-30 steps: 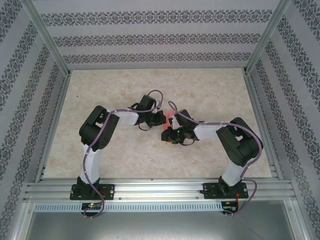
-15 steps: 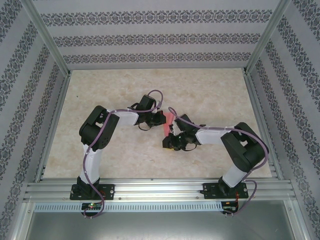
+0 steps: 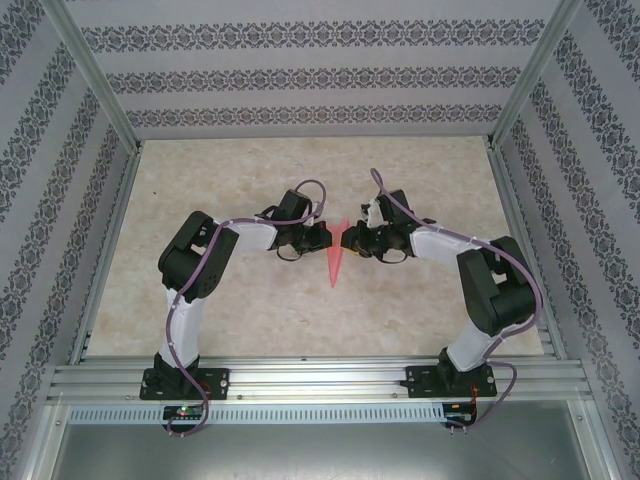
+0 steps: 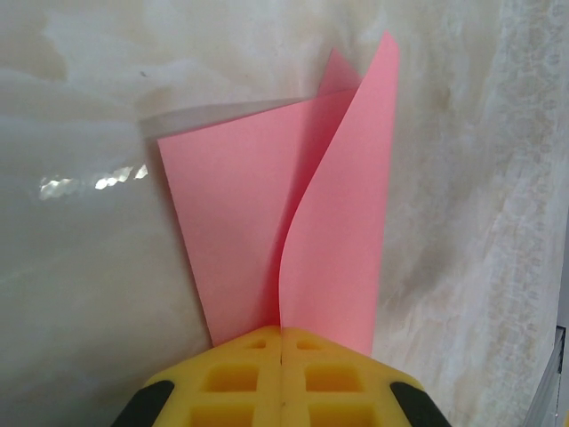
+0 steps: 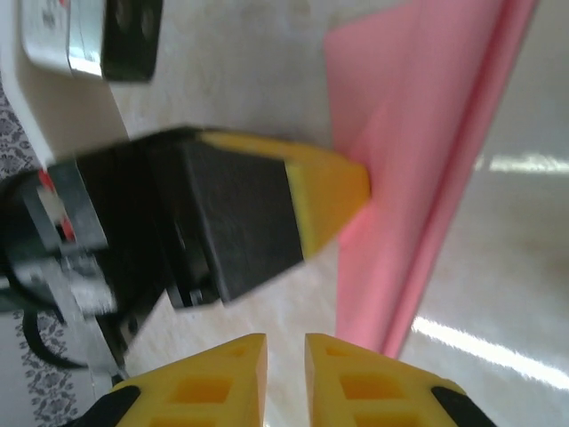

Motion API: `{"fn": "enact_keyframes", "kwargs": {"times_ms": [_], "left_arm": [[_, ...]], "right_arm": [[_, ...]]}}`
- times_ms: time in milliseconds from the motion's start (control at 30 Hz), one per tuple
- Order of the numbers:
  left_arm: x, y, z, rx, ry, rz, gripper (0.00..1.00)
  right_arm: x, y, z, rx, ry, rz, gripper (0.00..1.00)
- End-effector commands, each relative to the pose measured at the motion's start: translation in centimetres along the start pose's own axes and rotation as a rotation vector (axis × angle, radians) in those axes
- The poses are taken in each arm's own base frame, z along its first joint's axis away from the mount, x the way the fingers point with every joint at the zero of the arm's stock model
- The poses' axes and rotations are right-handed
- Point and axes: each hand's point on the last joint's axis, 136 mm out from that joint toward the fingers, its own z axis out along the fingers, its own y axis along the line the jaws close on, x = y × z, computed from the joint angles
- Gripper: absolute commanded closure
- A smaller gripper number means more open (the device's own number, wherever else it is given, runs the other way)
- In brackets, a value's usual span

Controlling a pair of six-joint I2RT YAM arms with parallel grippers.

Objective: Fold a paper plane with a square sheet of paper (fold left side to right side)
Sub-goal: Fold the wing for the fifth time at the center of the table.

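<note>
At the centre of the tabletop (image 3: pixel 200 180), the pink paper (image 3: pixel 334 265) lies folded into a narrow pointed shape. Its tip is directed toward the near edge and its wide end toward the far edge. The wide end sits between the 2 grippers, which face each other across it. The left gripper (image 3: pixel 323 238) reaches in from the left-edge side and meets the wide end of the paper. In the left wrist view, its 2 yellow fingers (image 4: pixel 240 382) are pressed together with no gap and clamp one end of the paper (image 4: pixel 240 222) between them. From that grip, 1 layer lies flat on the tabletop, while a 2nd layer rises and curls upward, its top corner clear of the surface. The right gripper (image 3: pixel 349 241) stands just beside the wide end of the paper on the right-edge side. In the right wrist view, its 2 yellow fingers (image 5: pixel 233 382) are separated by a narrow gap with nothing between them, and they stand apart from the paper (image 5: pixel 427 169). The same view, slightly blurred, shows the yellow tip of the left gripper (image 5: pixel 347 191) touching the paper's edge.
</note>
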Motion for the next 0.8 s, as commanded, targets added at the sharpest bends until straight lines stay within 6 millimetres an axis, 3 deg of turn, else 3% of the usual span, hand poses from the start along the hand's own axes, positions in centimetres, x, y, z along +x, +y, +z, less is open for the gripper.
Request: {"fn": "enact_keyframes", "kwargs": {"times_ms": [0,300,767], "left_arm": [[0.6,4.0,1.1,-0.1,0.007,-0.039,0.97],[0.7,4.0,1.1,-0.099,0.01,-0.037,0.98],[0.8,4.3,1.2,-0.106,0.012,-0.039,0.97]], "right_arm": [[-2.3,-0.5,1.3,0.032,-0.04,0.018,0.82],[-3.8,-2.1,3.5,0.076,-0.033,0.051,0.83],[-2.4,-5.1,4.7,0.174,0.037,0.054,0.82]]}}
